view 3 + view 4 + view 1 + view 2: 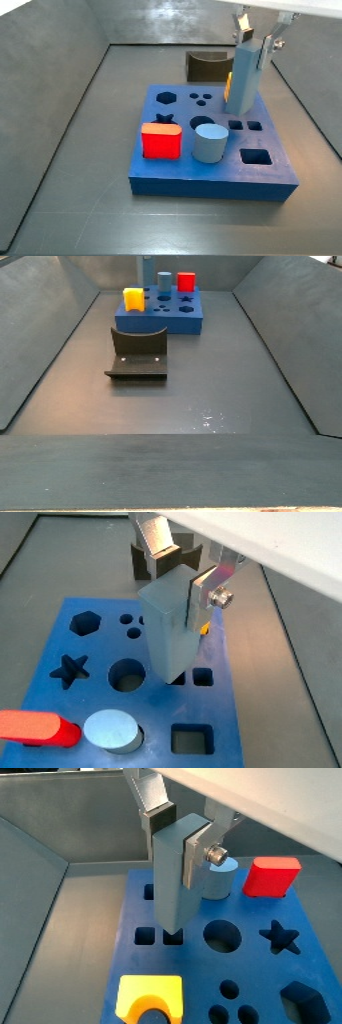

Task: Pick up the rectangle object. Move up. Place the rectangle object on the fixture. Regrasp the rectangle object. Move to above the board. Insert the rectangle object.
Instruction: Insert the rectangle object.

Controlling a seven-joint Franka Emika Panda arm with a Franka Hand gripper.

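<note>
Board: one royal-blue slab on the worktop, cut-outs mostly empty. Count of open holes is uncertain; in a side view I make out a hexagon, a few small circles and some squares.

Fixture: one dark bracket, standing bare just beside the board. Judged: the pick-up, the stop on the fixture and the regrasp are done.

Rectangle object: one, held upright over the board. The hand pinches its upper end between the silver plates. In both wrist views the lower end hangs above the board, near a small square hole; it has not entered the hole. Judged: the move to above the board is complete, insertion has not begun, release is left.

Other pieces, one each: pale cylinder, red cube, both seated in the board; yellow notched block, also on the board.
</note>
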